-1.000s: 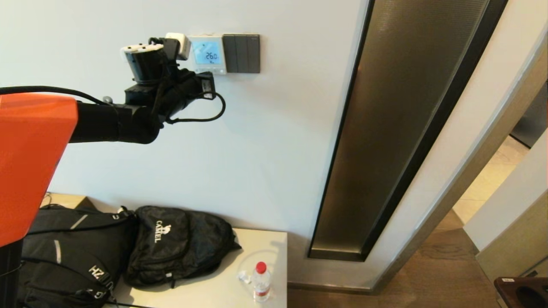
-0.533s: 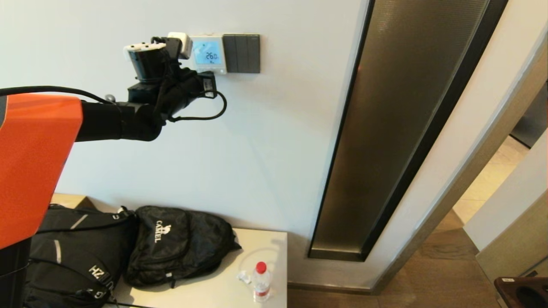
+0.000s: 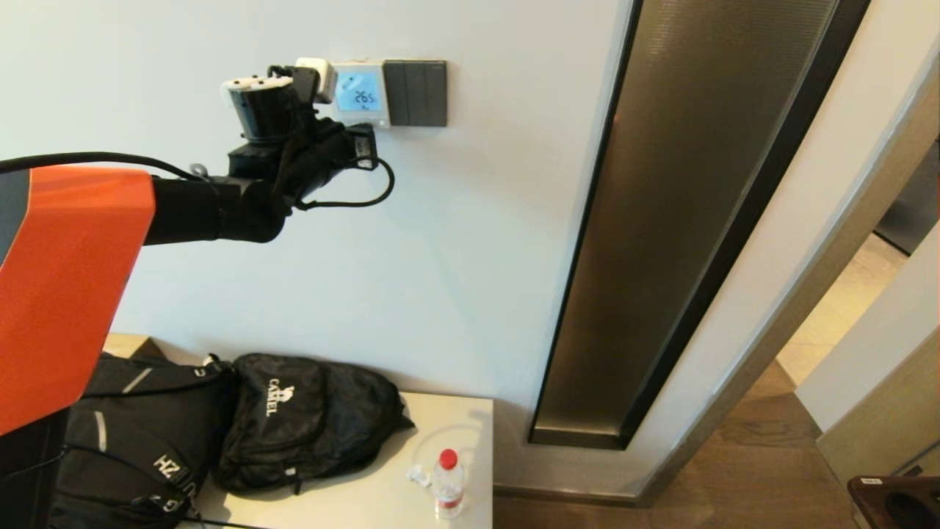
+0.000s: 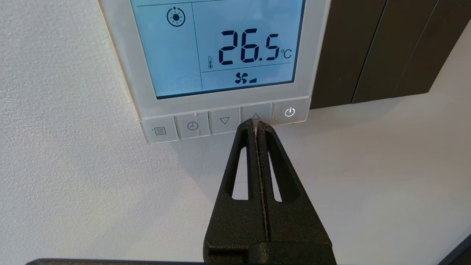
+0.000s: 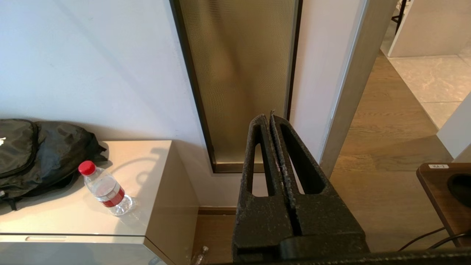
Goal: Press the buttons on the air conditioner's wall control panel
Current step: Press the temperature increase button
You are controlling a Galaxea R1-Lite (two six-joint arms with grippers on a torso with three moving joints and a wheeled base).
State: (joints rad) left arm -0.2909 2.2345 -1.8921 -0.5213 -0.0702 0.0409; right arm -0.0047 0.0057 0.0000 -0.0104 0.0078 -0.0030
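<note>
The white control panel [image 3: 358, 93] hangs on the wall with a lit blue screen; in the left wrist view the screen [image 4: 220, 48] reads 26.5 °C. A row of buttons runs under it: menu [image 4: 159, 131], clock [image 4: 192, 126], down arrow [image 4: 224, 121], up arrow [image 4: 256, 116], power [image 4: 290, 112]. My left gripper [image 4: 256, 123] is shut and empty, its tips on the up arrow button. In the head view the left arm [image 3: 294, 147] reaches up to the panel. My right gripper [image 5: 268, 117] is shut and empty, parked low, out of the head view.
A dark three-gang switch [image 3: 416, 92] sits right of the panel. A tall bronze wall panel [image 3: 683, 220] stands further right. Below, a cabinet top [image 3: 382, 492] holds black bags [image 3: 294, 419] and a water bottle [image 3: 447, 485]. A wooden stool edge [image 3: 892, 499] is at the lower right.
My left arm has barely moved and is still at the panel. The display reading changed from 26.0 to 26.5.
</note>
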